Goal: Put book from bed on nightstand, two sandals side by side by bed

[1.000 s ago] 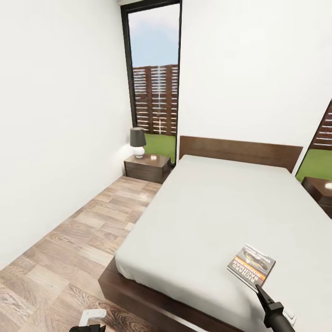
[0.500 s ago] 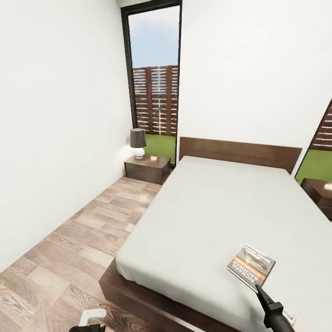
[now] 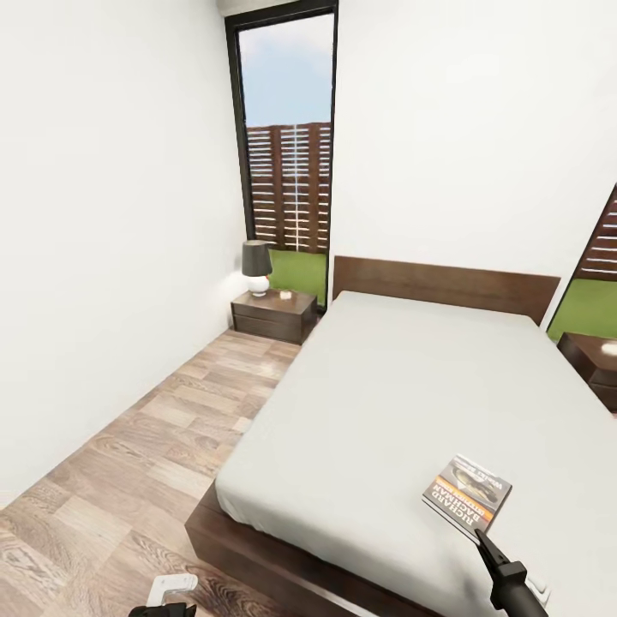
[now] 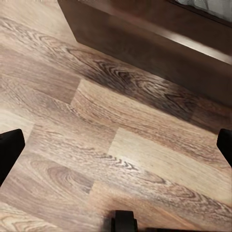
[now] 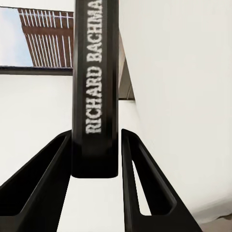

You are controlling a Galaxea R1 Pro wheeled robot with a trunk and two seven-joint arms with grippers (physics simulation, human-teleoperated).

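Currently the bed [image 3: 403, 403] spans the room, headboard to the far wall, a nightstand [image 3: 274, 313] at its far left corner. Above the mattress's close right part hangs the book [image 3: 467, 495]. My right gripper [image 5: 95, 159] holds its spine, fingers [image 5: 41, 181] alongside. My left gripper [image 4: 116, 145] hangs wide apart, unloaded, over floor [image 4: 96, 159].
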